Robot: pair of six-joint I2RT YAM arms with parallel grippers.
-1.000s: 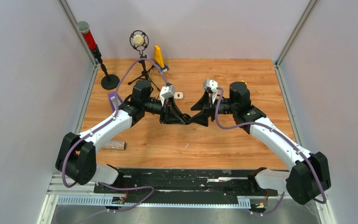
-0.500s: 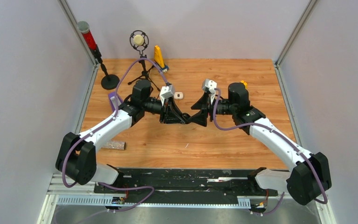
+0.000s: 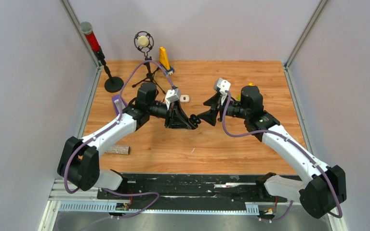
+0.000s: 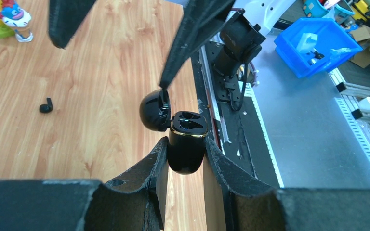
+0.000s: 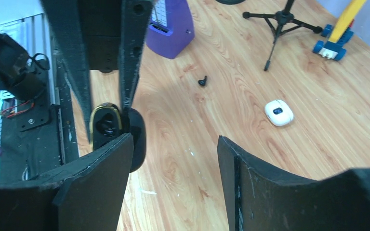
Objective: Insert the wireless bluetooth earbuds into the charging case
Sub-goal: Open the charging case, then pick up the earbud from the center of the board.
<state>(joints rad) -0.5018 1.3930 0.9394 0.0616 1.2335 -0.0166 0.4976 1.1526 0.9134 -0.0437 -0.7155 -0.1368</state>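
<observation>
**Left jaws.** My left gripper (image 4: 186,144) is clamped on the black charging case (image 4: 187,156), squeezing its lower body from both sides. Held this way, the lid (image 4: 153,109) swings free toward 10 o'clock. The gold-rimmed wells (image 4: 189,119) face outward, open to my other arm. Whether either well is filled I cannot tell.

**Right jaws.** My right gripper (image 5: 173,144) is spread apart with nothing between the jaws, and it faces the case at close range. In the left wrist view one fingertip (image 4: 165,84) sits at the lid's rim, at 11 o'clock of the case; touching or just clear, I cannot tell. I judge that this empty hand is free to fetch.

**Surroundings.** One black earbud (image 5: 202,81) lies loose on the table (image 3: 250,144), at 1 o'clock of the right jaws' gap and well apart from the case. A white case (image 5: 278,112), lid closed, rests between 2 and 3 o'clock. The black case appears held off the wood, I judge so that an earbud can be lowered stem-first into a well.
</observation>
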